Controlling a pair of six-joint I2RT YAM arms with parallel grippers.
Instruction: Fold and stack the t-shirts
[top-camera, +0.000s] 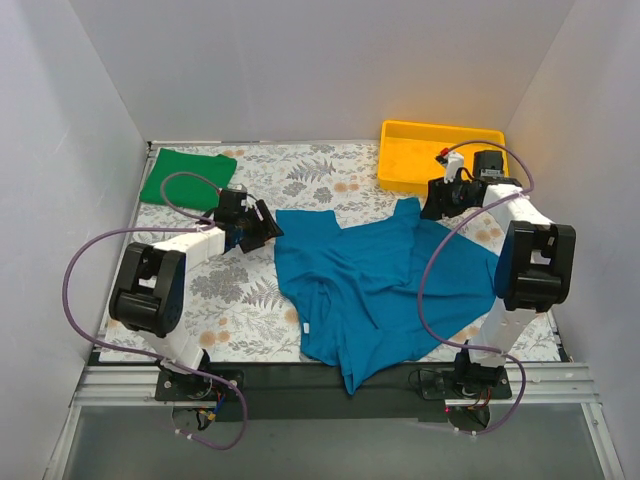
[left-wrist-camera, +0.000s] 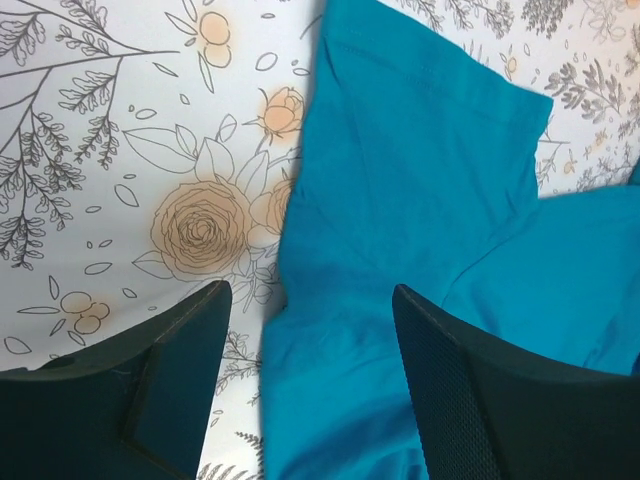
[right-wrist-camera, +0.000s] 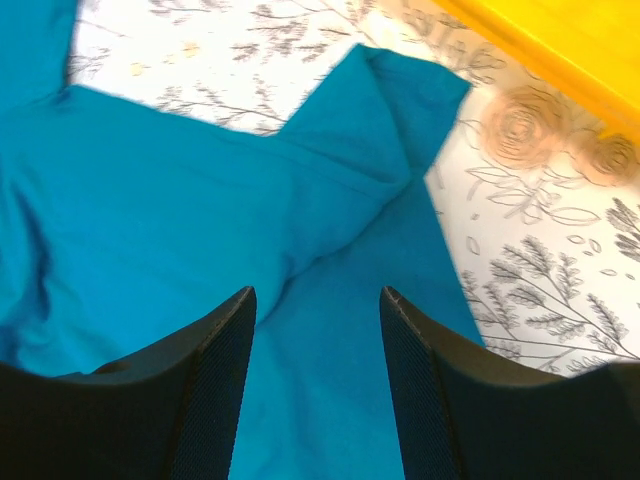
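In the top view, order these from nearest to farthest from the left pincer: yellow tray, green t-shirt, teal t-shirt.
1. teal t-shirt, just right of the left pincer
2. green t-shirt, far left corner
3. yellow tray, far right corner

yellow tray (top-camera: 415, 160) — far right corner, floral tablecloth (top-camera: 240, 290)

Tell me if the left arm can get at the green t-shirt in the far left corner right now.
Probably yes. The green t-shirt lies close by the left end effector, nothing stands between them, and that end effector is open and empty.
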